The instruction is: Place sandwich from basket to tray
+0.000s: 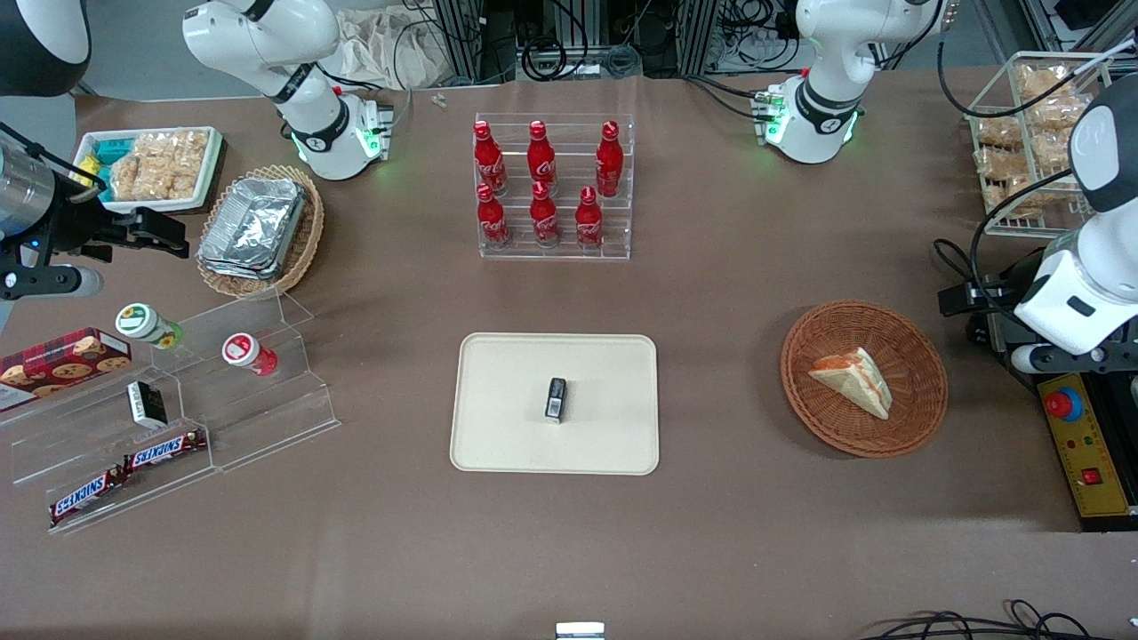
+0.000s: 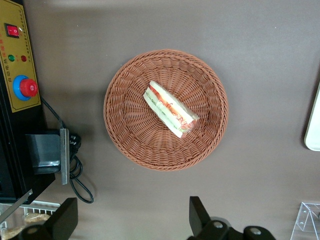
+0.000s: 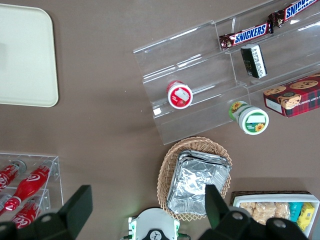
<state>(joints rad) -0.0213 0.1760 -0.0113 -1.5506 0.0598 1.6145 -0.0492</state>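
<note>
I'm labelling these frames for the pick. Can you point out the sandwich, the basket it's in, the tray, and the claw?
sandwich (image 2: pixel 170 108): left wrist view, layered cut side.
basket (image 2: pixel 131 145): left wrist view, woven wall.
tray (image 1: pixel 507 391): front view, bare floor.
claw (image 2: pixel 131 216): left wrist view, midway between open fingertips, above the basket.

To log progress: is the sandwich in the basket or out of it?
In. The sandwich lies inside the basket; the open claw hangs above, touching nothing.
</note>
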